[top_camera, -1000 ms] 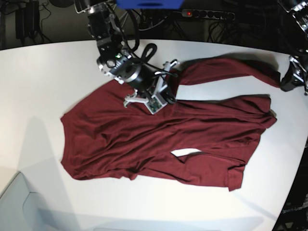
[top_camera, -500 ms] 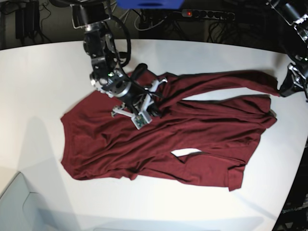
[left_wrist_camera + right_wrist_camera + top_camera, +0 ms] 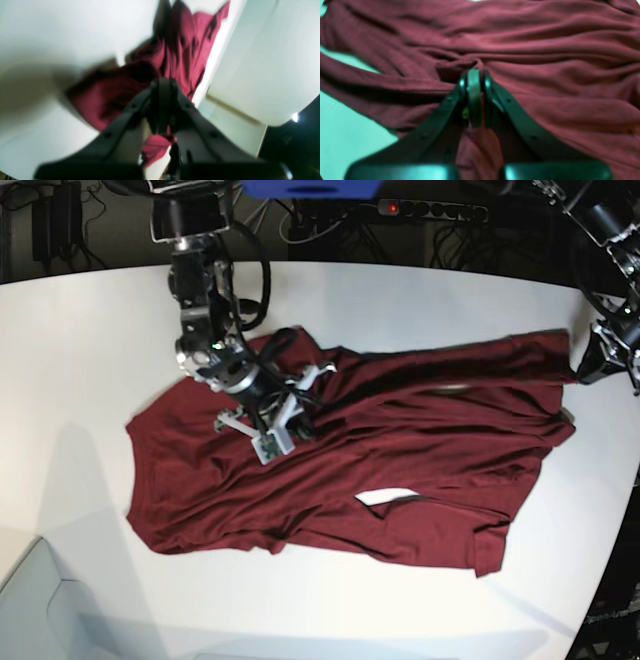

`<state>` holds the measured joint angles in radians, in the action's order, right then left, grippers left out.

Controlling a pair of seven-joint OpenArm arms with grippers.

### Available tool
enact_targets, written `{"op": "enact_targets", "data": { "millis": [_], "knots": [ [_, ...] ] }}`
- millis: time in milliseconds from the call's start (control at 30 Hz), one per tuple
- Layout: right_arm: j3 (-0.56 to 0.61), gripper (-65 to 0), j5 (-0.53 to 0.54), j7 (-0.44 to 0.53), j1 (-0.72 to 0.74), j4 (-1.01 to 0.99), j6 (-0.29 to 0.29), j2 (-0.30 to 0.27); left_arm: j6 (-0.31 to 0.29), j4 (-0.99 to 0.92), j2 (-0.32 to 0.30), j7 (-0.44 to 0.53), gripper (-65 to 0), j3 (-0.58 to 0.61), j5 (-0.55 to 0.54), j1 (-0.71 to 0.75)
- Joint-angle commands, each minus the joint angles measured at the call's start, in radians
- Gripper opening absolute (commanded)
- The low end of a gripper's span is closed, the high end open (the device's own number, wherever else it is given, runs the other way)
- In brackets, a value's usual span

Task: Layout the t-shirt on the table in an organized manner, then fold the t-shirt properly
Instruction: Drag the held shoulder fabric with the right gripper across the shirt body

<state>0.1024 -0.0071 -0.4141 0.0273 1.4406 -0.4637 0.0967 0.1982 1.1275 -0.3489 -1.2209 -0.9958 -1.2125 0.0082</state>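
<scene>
The dark maroon t-shirt (image 3: 400,470) lies crumpled across the white table (image 3: 90,340), body toward the front, one long sleeve stretched along its far side. My right gripper (image 3: 312,380) sits at the shirt's upper left. In the right wrist view the right gripper (image 3: 473,68) is shut on a pinched ridge of the t-shirt (image 3: 545,50). My left gripper (image 3: 587,365) is at the table's right edge, at the sleeve's end. The blurred left wrist view shows the left gripper (image 3: 162,83) shut, with t-shirt cloth (image 3: 180,52) beyond and beneath its fingers.
A power strip (image 3: 430,210), cables and a blue object (image 3: 310,188) sit behind the table's far edge. The table's curved edge (image 3: 610,510) runs down the right side, close to the shirt's hem. A pale surface (image 3: 30,610) lies at the lower left.
My right gripper has moved left and toward the front, dragging the shirt cloth with it. The far sleeve now runs straighter and tauter toward the left gripper, which has barely moved.
</scene>
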Motion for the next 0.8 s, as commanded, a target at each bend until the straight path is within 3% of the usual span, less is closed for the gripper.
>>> {"op": "enact_targets", "data": {
  "millis": [0, 633, 767],
  "knots": [
    [-0.017, -65.0, 0.014, 0.031, 0.018, 0.016, 0.000, 0.008, 0.034, 0.015, -0.023, -0.001, -65.0, -0.004, -0.077, -0.007],
    [-0.025, -65.0, 0.014, 0.021, 0.056, 0.013, 0.000, 0.027, 0.037, -0.007, -0.012, 0.000, -64.6, 0.002, -0.076, -0.099],
    [-0.025, -65.0, 0.011, 0.021, 0.059, 0.013, 0.000, 0.022, 0.034, -0.005, 0.015, -0.010, -64.3, 0.004, -0.076, -0.076]
  ]
}}
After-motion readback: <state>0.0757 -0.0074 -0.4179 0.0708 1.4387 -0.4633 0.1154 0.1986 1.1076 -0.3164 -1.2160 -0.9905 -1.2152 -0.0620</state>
